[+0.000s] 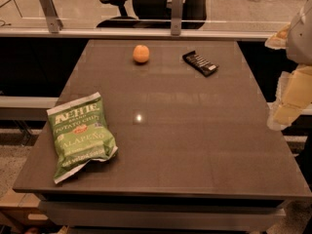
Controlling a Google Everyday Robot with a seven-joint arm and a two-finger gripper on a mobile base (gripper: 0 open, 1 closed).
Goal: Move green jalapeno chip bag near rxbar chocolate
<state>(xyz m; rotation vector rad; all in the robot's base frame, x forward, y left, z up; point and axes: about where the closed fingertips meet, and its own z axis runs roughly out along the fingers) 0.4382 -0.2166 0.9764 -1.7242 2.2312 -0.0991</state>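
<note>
The pincer [285,112], open and empty, hangs at the table's [195,140] three o'clock, green jalapeno chip bag [82,135] at eight, rxbar chocolate [200,63] at one.

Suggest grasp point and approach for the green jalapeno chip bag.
Likely top-down across the puffed middle of the green jalapeno chip bag: it lies flat on the table, label up. The gripper is at the table's right edge, far from it.

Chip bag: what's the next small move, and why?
Probably swing the gripper from the right edge of the table over to the chip bag: it lies ungrasped at the front left, far from the chocolate bar at the back right.
</note>
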